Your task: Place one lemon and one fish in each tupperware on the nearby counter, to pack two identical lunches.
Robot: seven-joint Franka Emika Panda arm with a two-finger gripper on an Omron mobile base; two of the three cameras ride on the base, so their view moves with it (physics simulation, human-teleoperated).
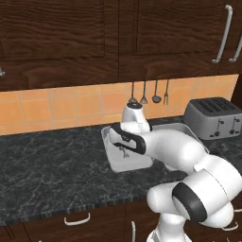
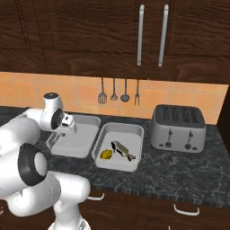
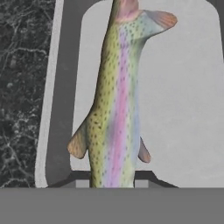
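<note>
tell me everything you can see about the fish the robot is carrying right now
The fish is slender, olive-yellow on its flanks with dark speckles and a pink-to-bluish stripe down its middle, and has pale orange fins. In the hand view it runs lengthwise away from the camera, head far, its near end between the jaws of the gripper, which look shut on it. It hangs over the light-grey tupperware on the black marbled counter; whether it touches the tray floor cannot be told.

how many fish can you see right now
2: one fish lies in the right tupperware beside a lemon; the other hangs in the gripper over the left tupperware.
</note>
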